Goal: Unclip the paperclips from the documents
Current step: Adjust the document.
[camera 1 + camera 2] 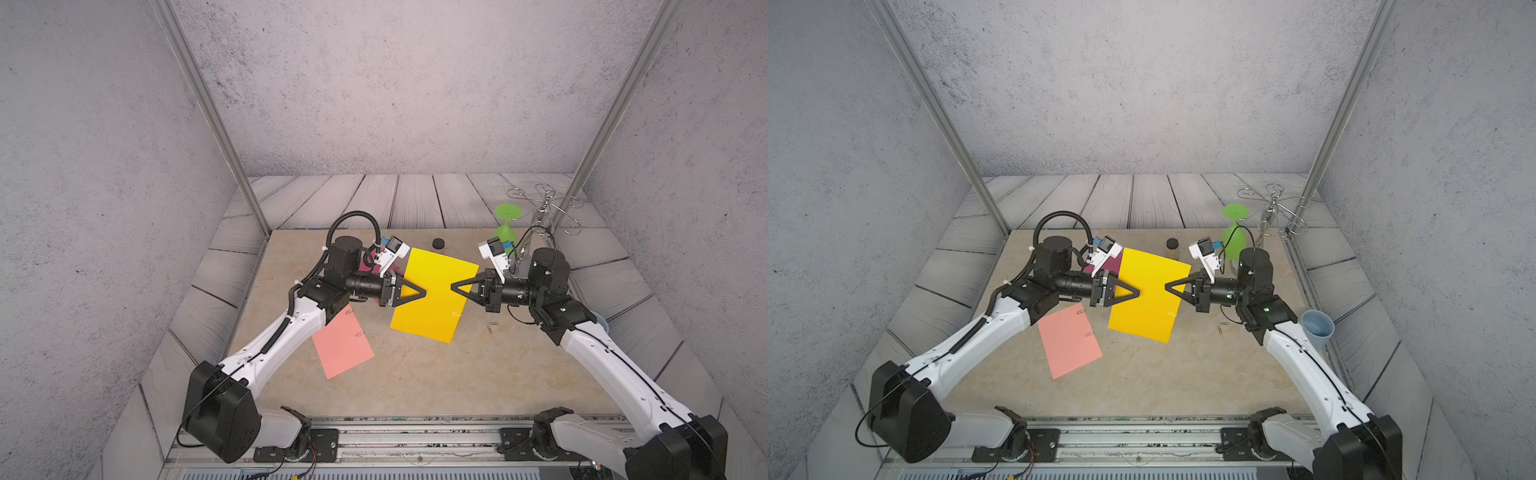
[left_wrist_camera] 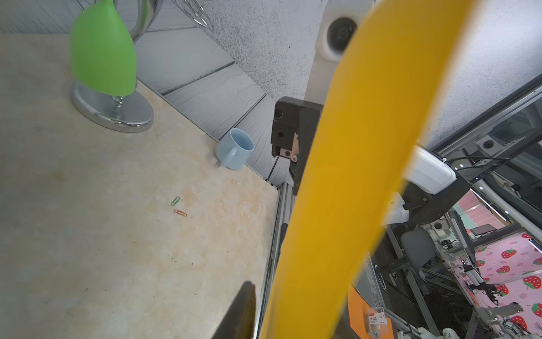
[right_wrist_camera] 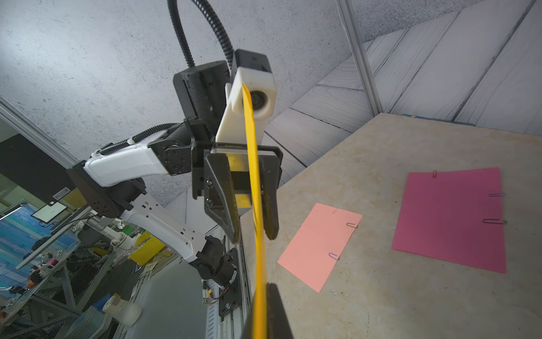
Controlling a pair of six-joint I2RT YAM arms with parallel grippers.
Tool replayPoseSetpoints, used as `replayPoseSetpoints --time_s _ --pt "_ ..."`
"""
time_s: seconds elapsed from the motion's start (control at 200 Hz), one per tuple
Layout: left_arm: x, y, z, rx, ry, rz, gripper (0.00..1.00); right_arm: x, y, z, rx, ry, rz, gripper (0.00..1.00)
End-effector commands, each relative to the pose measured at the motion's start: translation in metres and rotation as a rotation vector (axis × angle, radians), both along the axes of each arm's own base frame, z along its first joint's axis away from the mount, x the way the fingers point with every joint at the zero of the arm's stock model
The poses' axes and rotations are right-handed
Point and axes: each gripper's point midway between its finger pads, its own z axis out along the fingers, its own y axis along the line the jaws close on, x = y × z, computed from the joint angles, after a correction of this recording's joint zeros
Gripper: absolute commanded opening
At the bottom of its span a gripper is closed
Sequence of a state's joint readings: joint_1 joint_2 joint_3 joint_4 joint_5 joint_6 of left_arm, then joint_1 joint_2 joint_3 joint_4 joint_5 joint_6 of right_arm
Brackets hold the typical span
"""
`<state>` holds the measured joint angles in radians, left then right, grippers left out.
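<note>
Two clips lie loose on the table [image 2: 88, 234] near the right arm: a green paperclip [image 2: 175, 200] and an orange paperclip [image 2: 180, 212]. Others are clipped to the flat salmon sheet [image 3: 319, 249], among them a blue clip [image 3: 333, 256], and to the magenta sheet [image 3: 448, 220], among them a red clip [image 3: 434, 173]. The yellow sheet [image 1: 432, 316], bearing a pale clip [image 1: 456, 313], hangs raised between the arms, pinched in the closed right gripper [image 1: 453, 286]. The left gripper [image 1: 424, 292] stands partly open astride its edge, gripping nothing.
</note>
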<state>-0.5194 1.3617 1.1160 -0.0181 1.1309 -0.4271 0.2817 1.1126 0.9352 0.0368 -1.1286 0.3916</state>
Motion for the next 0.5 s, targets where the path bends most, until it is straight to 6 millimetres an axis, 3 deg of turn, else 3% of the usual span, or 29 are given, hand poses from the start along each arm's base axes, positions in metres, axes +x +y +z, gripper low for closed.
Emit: replayPoseSetpoints --time_s 0.0,0.27,0.495 --pt "-0.0049 0.0025 0.0057 -0.028 -0.015 -0.013 0.36 -0.0014 -0.0021 0.0126 0.013 -0.011 0.015 0.00" --pt "-0.0047 0.0021 -0.0008 -0.025 -0.001 -0.015 0.27 0.0037 -0.0004 0.0140 0.014 0.000 0.018 0.01" --pt "-0.0008 0.0007 0.0044 -0.037 -0.011 -0.004 0.04 0.0028 0.0002 0.0095 0.012 0.020 0.023 0.06"
